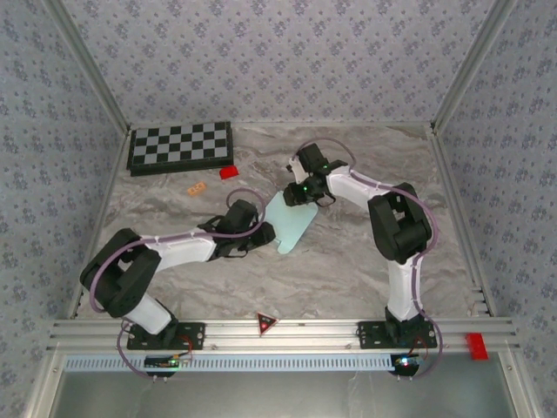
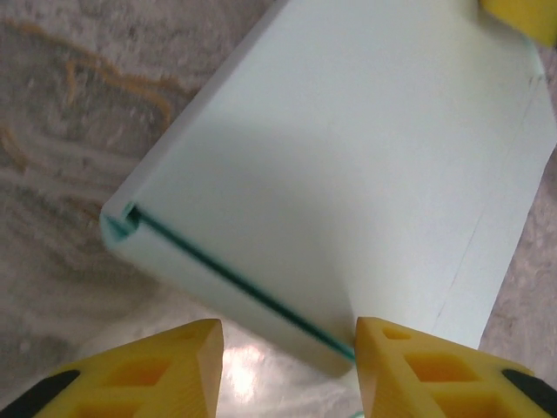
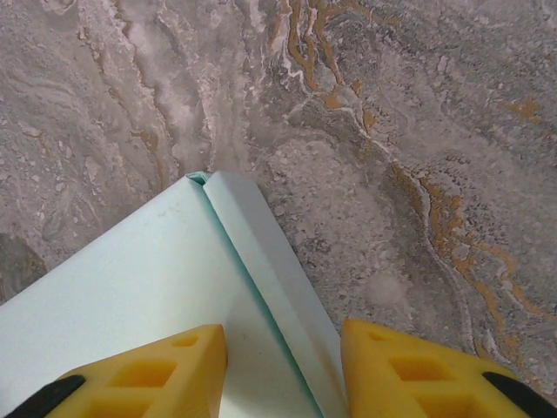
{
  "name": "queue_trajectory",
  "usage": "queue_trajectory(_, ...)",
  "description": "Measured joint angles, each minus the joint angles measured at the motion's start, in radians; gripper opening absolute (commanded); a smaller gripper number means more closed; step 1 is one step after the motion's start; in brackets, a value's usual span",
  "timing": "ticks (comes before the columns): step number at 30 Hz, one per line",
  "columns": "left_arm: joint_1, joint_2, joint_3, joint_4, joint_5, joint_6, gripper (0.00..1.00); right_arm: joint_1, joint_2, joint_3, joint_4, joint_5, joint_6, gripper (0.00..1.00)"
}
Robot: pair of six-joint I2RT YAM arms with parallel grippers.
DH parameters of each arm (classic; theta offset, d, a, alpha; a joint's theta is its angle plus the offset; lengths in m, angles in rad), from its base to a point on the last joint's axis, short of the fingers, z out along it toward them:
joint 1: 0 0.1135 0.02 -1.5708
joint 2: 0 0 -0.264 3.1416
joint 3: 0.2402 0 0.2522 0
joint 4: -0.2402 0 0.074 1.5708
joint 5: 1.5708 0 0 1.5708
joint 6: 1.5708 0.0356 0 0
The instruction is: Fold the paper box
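The paper box (image 1: 291, 225) is pale cyan card lying flat on the marble table, with two opposite sides folded up into narrow walls. My left gripper (image 1: 264, 231) is at its left edge. In the left wrist view the left gripper (image 2: 289, 366) is open, and a corner of the paper box (image 2: 365, 157) touches the right-hand finger. My right gripper (image 1: 300, 198) is at the box's far end. In the right wrist view the right gripper (image 3: 283, 370) is open, straddling a folded wall of the paper box (image 3: 130, 296) without pinching it.
A black-and-white checkerboard (image 1: 180, 146) lies at the back left, with a small red block (image 1: 229, 171) and a small orange piece (image 1: 196, 186) near it. Patterned walls close in the table. A yellow fingertip (image 2: 522, 17) of the other gripper shows beyond the box.
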State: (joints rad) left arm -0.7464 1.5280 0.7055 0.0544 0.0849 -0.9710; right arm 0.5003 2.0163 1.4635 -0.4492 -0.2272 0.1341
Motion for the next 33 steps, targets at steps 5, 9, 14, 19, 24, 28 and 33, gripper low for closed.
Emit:
queue_trajectory(5, -0.008, -0.139, -0.002, -0.153, -0.108, 0.039, 0.58, -0.012, -0.04, -0.021, -0.004, 0.019, 0.019, 0.48)
queue_trajectory(9, 0.003, -0.238, 0.031, -0.254, -0.217, 0.133, 0.7, -0.048, -0.145, -0.084, 0.011, 0.033, 0.05, 0.48)
queue_trajectory(14, 0.084, -0.241, 0.1, -0.287, -0.218, 0.33, 0.75, -0.084, -0.323, -0.23, 0.089, 0.045, 0.09, 0.48)
queue_trajectory(19, 0.195, -0.189, 0.115, -0.254, -0.109, 0.512, 0.76, -0.106, -0.494, -0.439, 0.148, 0.056, 0.145, 0.49)
queue_trajectory(24, 0.252, -0.082, 0.151, -0.221, 0.042, 0.644, 0.74, -0.131, -0.629, -0.622, 0.194, 0.06, 0.211, 0.49)
queue_trajectory(28, 0.281, 0.014, 0.209, -0.186, 0.152, 0.701, 0.71, -0.132, -0.736, -0.745, 0.231, 0.06, 0.265, 0.49)
queue_trajectory(33, 0.285, 0.114, 0.263, -0.156, 0.248, 0.72, 0.69, -0.129, -0.838, -0.858, 0.272, 0.066, 0.329, 0.48)
